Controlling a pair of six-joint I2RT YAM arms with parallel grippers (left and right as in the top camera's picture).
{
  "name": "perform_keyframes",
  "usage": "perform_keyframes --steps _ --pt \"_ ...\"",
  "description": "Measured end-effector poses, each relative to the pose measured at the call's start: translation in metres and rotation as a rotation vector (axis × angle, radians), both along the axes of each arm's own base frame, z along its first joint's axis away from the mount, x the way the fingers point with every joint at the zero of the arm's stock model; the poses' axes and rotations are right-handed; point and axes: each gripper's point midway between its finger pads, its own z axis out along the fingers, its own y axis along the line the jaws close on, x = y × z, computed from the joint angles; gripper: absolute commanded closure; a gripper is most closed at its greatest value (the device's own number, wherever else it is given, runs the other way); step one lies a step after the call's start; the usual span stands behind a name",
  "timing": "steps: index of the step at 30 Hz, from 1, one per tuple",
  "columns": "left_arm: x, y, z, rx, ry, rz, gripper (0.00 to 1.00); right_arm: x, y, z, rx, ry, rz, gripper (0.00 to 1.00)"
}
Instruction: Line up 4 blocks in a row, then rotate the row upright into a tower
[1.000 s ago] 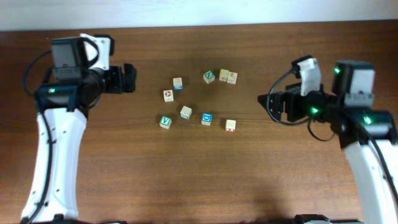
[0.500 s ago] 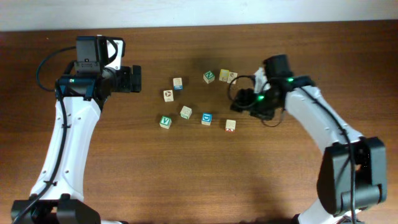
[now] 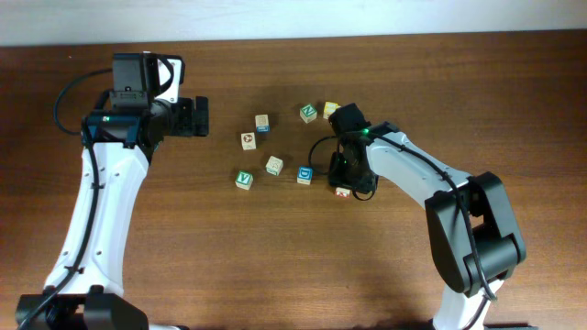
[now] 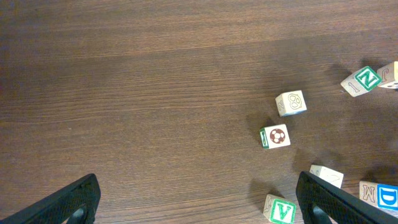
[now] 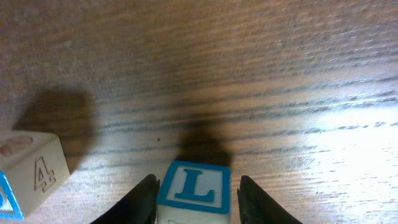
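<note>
Right wrist view: the L block [image 5: 194, 185] sits at 6 o'clock, between the two fingers of the right hand [image 5: 197, 190].

Seen from overhead, this cube shows a red front side directly under the right hand, and the blue D block [image 3: 304, 174] lies just beside it at 9 o'clock. Being a cube, it has no long axis, and its side faces lie nearly square to the fingers. The fingers stand close on either side, but I cannot tell whether they pinch it yet. The left hand [image 3: 193, 116] hangs spread wide, well apart at 10 o'clock, so the right arm is the nearer one for the turn.
</note>
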Motion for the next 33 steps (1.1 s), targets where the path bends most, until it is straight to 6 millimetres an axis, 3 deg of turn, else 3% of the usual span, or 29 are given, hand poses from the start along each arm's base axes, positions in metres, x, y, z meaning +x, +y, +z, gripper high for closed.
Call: perform_keyframes --steps 4,6,8,11,15,17,19,20,22,24,26,28,33 --pt "0.0 0.0 0.0 0.0 0.0 0.0 0.01 -0.003 0.003 0.001 0.019 0.02 -0.015 0.66" --pt "0.0 0.0 0.0 0.0 0.0 0.0 0.01 0.012 0.009 0.006 0.044 -0.04 -0.009 0.62" --pt "0.0 0.0 0.0 0.0 -0.002 0.0 0.01 0.041 0.019 0.016 0.074 -0.161 0.02 0.6" --pt "0.0 0.001 0.0 0.003 0.0 0.002 0.01 0.067 0.017 0.025 0.039 -0.285 0.043 0.6" --pt "0.0 0.001 0.0 0.003 0.0 0.002 0.01 0.071 0.011 0.025 0.0 -0.304 0.048 0.55" --pt "0.0 0.001 0.0 0.003 0.001 0.002 0.01 0.063 0.016 0.027 0.027 -0.262 0.061 0.51" --pt "0.0 0.001 0.0 0.003 0.001 0.002 0.01 0.057 0.023 0.044 0.038 -0.206 0.082 0.5" --pt "0.0 0.001 0.0 0.004 0.001 0.001 0.01 0.061 0.034 0.064 0.053 -0.216 0.097 0.5" --pt "0.0 0.001 0.0 0.004 0.0 0.001 0.01 0.068 0.054 0.086 0.082 -0.26 0.125 0.5" --pt "0.0 0.001 0.0 0.004 -0.001 0.001 0.01 0.051 0.082 0.083 0.097 -0.236 0.137 0.5" --pt "0.0 0.001 0.0 0.004 0.0 0.001 0.01 0.037 0.103 0.06 0.077 -0.188 0.138 0.5" --pt "0.0 0.001 0.0 0.004 -0.001 0.001 0.01 0.027 0.108 0.024 0.021 -0.118 0.134 0.5" --pt "0.0 0.001 0.0 0.006 0.0 0.002 0.01 0.027 0.103 0.023 -0.02 -0.122 0.115 0.47"
